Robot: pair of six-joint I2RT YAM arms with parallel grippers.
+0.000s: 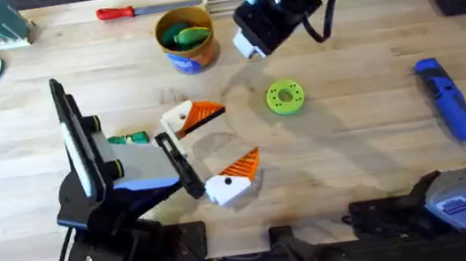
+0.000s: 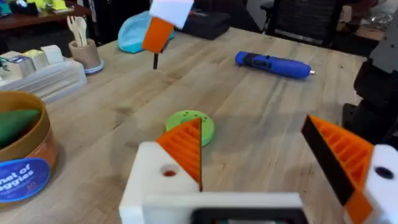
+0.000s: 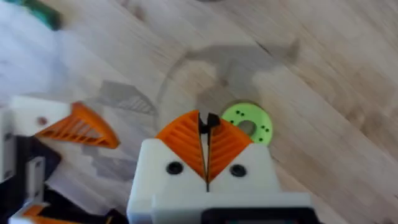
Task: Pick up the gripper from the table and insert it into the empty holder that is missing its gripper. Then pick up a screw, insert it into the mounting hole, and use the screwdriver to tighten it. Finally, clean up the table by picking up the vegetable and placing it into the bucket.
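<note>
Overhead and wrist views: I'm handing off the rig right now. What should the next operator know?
Left tool: open and empty. Both fingers carry orange pads, so the gripper looks seated in the holder.
Right tool: shut on what looks like a screw, above the table.
Screwdriver: on the table, far right. Vegetable: on the table beside the left arm, not in the bucket.
Left: insert screw, tighten, bin vegetable.

The left gripper (image 1: 218,150) hangs low over the table (image 1: 351,151), jaws wide apart, with the disc (image 1: 285,97) just beyond them. The bucket (image 1: 186,40) stands farther behind, a vegetable (image 1: 130,139) behind the jaws near the wrist, and the screwdriver (image 1: 447,100) well off right.
</note>
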